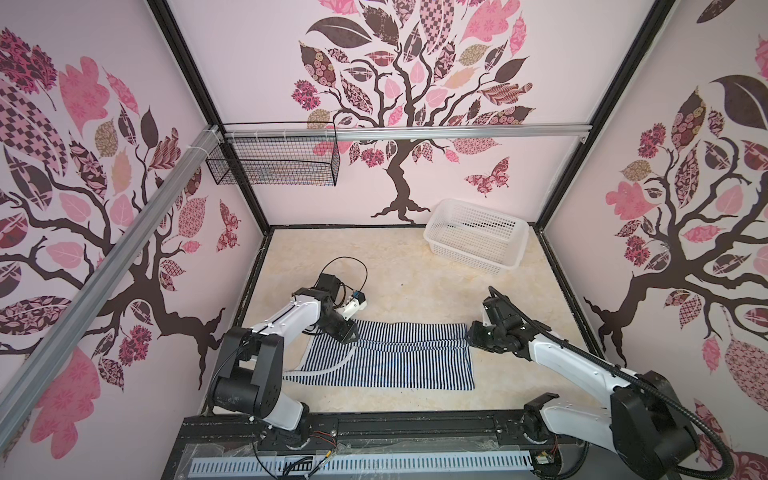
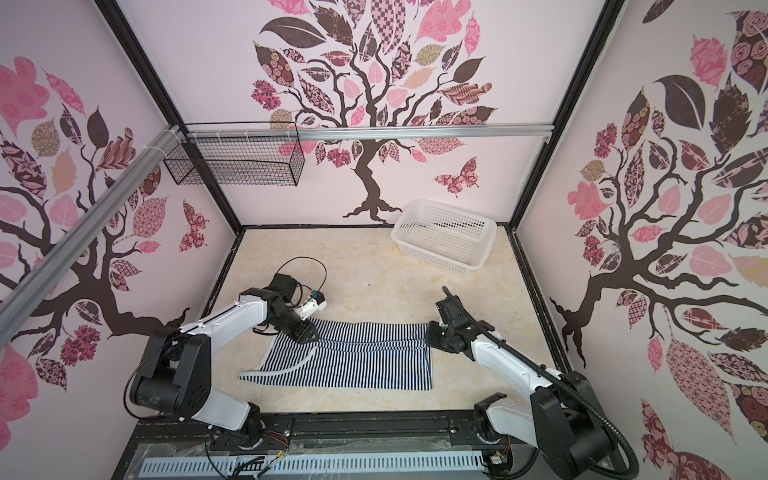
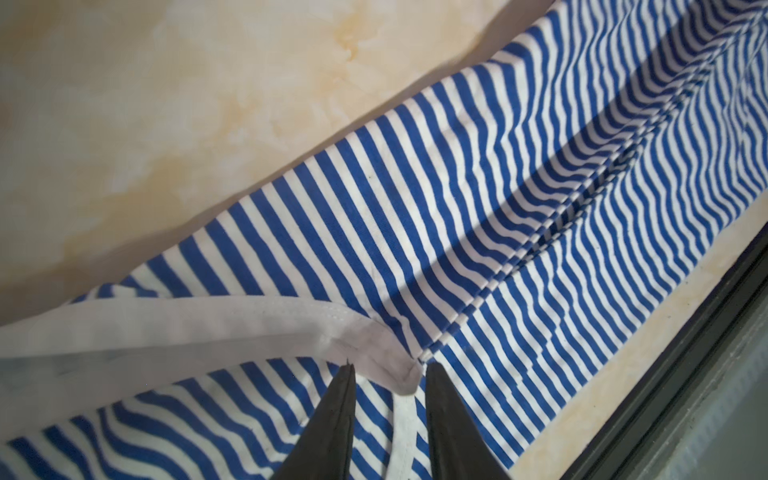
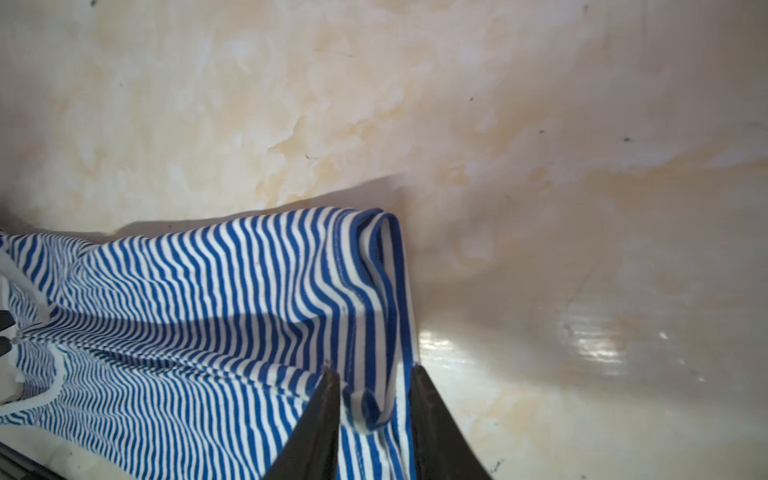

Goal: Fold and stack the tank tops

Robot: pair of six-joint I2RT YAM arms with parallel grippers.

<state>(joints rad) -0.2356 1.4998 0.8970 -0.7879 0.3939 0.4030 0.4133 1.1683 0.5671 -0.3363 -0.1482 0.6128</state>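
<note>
- In both top views, a soft navy-and-white striped tank top (image 1: 395, 361) (image 2: 365, 365) lies flat on the near half of the cream marbled table (image 1: 415, 278) (image 2: 374, 274). Its far strip is folded over toward the middle, and a white-edged armhole curves at its left end.
- Also in both top views, the black left gripper (image 1: 347, 337) (image 2: 309, 334) is down on the top's far left part. The black right gripper (image 1: 471, 332) (image 2: 430, 332) is at its far right corner.
- A white perforated plastic basket (image 1: 465, 249) (image 2: 436, 247) stands well apart at the far right. A black wire basket (image 1: 274, 162) (image 2: 237, 164) hangs on the back rail.
- In the left wrist view, the left gripper (image 3: 390, 368) has its jaws narrowly apart. The folded corner of the white trim (image 3: 208, 328) lies between the tips, loose rather than pinched.
- In the right wrist view, the right gripper (image 4: 372, 370) has its jaws likewise a little apart, straddling the curled blue hem (image 4: 388, 291) at the cloth's end without clamping it.
- Whether a second top lies under this one, I cannot tell.
</note>
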